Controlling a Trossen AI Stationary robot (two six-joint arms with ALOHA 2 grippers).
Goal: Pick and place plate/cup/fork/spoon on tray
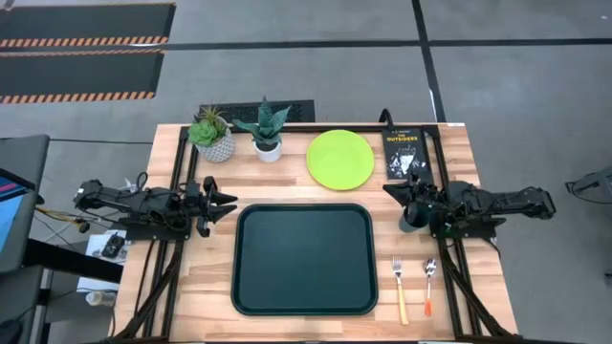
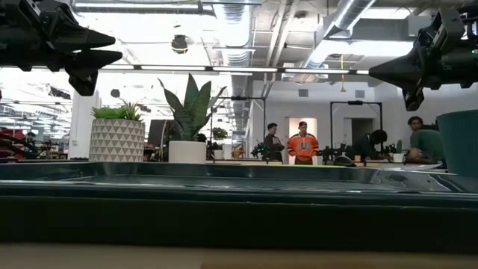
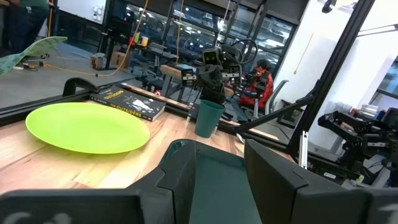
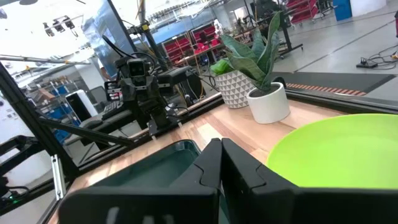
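Note:
The dark green-black tray (image 1: 302, 218) lies at the table's middle. The lime-green plate (image 1: 340, 159) lies flat beyond the tray's far right corner and also shows in the left wrist view (image 3: 87, 126). The teal cup (image 3: 208, 118) stands upright right of the tray, below my right arm's wrist (image 1: 413, 220). The yellow-handled fork (image 1: 400, 290) and the red-orange-handled spoon (image 1: 429, 285) lie side by side right of the tray's near end. My left gripper (image 1: 228, 204) hovers open left of the tray. My right gripper (image 1: 388, 188) hovers shut above the table, between the plate and the cup.
A black book (image 1: 403, 153) lies right of the plate. Two potted plants (image 1: 212, 134) (image 1: 267, 129) stand at the far edge, left of the plate. People stand in the room far beyond the table (image 2: 302, 146).

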